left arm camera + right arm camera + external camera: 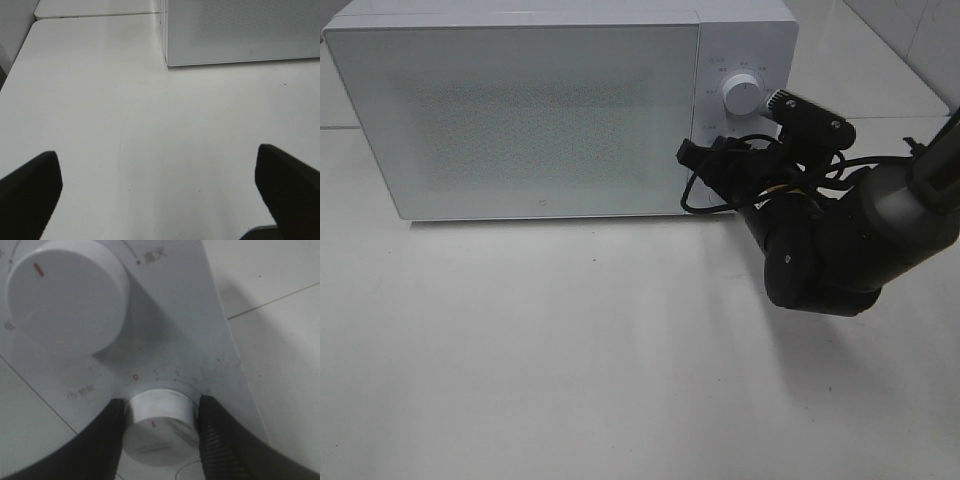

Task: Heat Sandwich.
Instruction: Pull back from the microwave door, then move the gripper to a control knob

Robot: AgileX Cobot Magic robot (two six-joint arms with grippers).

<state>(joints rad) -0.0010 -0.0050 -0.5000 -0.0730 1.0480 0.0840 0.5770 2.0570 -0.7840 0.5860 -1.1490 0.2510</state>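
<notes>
Left claw (156,151) spread wide, empty, over table (125,100); microwave (520,110) ahead of it, door shut. Sandwich not visible, look unknown; probably inside already. Right claw (160,407) pinches timer knob (157,427) between both fingers. Loading seems done; timing and heating remain.

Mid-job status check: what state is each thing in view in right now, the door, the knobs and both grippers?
Microwave door: shut.
Upper knob: untouched.
Lower knob: gripped on both sides.
Right gripper: shut on the lower knob.
Left gripper: open, empty, over the table.
</notes>
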